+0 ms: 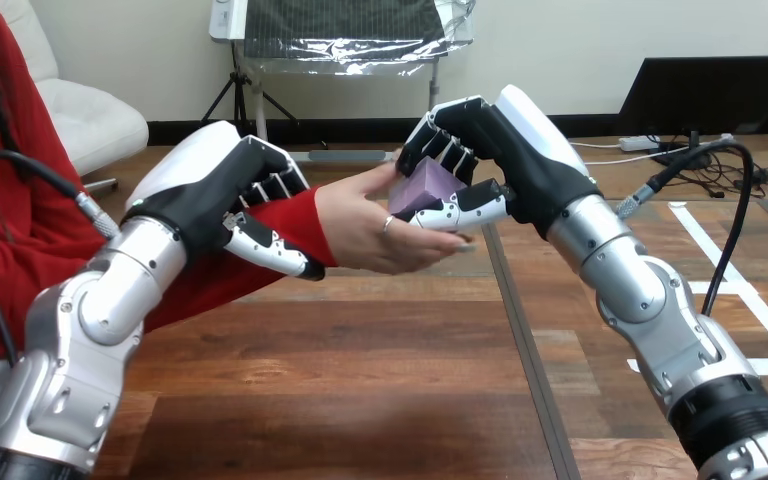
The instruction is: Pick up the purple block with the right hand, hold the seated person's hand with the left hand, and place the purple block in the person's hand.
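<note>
The purple block [425,187] sits between the curled fingers and thumb of my right hand [495,160], raised above the table at the view's centre. The person's hand [375,235] reaches in from the left in a red sleeve, turned on its side with the thumb on top, right against the block. My left hand [222,195] is curled round the person's wrist, fingers over the sleeve and thumb beneath it.
The wooden table [360,360] spreads below both arms, with a dark seam [525,350] running toward me. My right forearm [660,320] crosses from the lower right. The person's arm fills the left side.
</note>
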Robot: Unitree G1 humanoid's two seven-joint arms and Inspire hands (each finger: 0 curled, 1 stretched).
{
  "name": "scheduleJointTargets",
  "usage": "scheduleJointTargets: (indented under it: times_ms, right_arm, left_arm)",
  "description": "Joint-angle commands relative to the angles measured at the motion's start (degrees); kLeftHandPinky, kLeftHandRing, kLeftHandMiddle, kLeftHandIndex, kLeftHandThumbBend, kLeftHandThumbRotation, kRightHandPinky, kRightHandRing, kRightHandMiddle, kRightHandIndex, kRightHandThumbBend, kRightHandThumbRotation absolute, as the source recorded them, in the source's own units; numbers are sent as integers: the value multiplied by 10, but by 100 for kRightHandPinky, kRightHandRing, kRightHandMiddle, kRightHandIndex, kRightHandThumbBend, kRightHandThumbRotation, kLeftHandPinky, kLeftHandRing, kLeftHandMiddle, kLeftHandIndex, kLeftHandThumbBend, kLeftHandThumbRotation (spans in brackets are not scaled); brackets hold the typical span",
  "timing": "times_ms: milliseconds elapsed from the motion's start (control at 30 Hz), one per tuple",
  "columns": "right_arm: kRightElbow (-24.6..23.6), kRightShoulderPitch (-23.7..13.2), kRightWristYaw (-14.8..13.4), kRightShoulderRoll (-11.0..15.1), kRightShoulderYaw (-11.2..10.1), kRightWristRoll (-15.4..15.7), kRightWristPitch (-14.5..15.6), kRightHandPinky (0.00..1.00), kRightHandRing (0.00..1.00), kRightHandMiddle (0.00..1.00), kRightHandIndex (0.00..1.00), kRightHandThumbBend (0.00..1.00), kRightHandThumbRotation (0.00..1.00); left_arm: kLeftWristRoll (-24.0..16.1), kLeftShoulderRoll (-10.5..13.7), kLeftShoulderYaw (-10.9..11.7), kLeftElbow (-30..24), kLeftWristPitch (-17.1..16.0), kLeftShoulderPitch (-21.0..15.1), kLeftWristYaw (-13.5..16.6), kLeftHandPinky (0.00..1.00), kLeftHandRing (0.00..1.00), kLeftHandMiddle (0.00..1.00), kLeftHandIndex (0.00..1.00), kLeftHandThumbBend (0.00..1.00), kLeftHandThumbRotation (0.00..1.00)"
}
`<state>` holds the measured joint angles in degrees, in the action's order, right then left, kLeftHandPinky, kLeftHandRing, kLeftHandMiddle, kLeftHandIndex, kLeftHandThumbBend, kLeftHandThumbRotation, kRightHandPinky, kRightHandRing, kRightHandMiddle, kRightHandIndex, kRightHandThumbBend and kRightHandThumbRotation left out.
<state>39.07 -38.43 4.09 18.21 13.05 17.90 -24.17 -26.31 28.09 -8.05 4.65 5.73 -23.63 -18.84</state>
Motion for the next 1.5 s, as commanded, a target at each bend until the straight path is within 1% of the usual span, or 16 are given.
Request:
scheduleJointTargets:
  times_ms: [0,200,467,633,767,1133,1267,1433,1467]
  right_arm:
    - [-50,-10,8,-18,-4,-9,-5,30,34,40,43,77,0]
    - [-56,-5,13,-22,-2,-10,-10,30,34,40,43,76,0]
    - [-62,0,24,-26,-1,-18,-24,29,33,40,43,76,0]
    - [-70,2,29,-30,0,-16,-16,29,33,40,43,75,0]
    - [-75,5,31,-33,0,-17,-11,29,33,40,43,75,0]
    - [-75,8,32,-34,-4,-17,-12,29,33,40,43,75,0]
    - [-68,8,30,-33,-7,-17,-17,30,34,40,44,75,0]
    - [-66,9,29,-33,-11,-15,-15,32,37,43,46,74,0]
    - [-64,9,29,-33,-12,-16,-16,32,37,43,46,74,0]
  left_arm:
    - [25,-35,18,-40,-45,-107,46,38,43,47,46,81,0]
    - [20,-43,16,-30,-60,-114,60,38,43,47,46,81,0]
    - [27,-55,16,-23,-64,-124,62,38,43,47,46,79,0]
    - [37,-60,18,-16,-75,-128,60,39,44,47,46,79,0]
    - [49,-64,21,-6,-93,-129,58,39,44,48,46,79,0]
    - [53,-66,22,-2,-104,-122,54,39,44,47,46,76,0]
    - [51,-64,22,-8,-103,-115,51,39,44,47,46,75,0]
    - [55,-62,24,-15,-100,-108,44,39,45,48,47,73,0]
    - [60,-61,25,-17,-100,-105,39,39,45,48,47,73,0]
